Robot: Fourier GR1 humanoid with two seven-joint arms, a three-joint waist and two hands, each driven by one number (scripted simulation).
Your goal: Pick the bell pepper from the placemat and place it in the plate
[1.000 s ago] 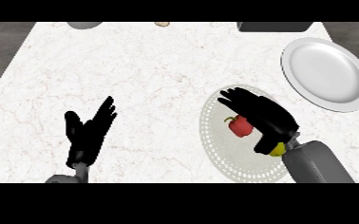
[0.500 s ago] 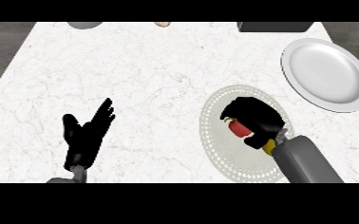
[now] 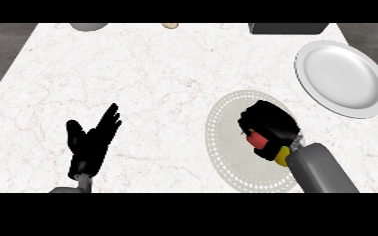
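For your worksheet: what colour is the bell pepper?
Red, glimpsed inside the right hand as the bell pepper, head view.

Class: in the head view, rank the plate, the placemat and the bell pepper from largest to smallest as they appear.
Placemat and plate: the placemat is larger in apparent size.
Bell pepper: smallest, though the right hand curled round it hides most of it.
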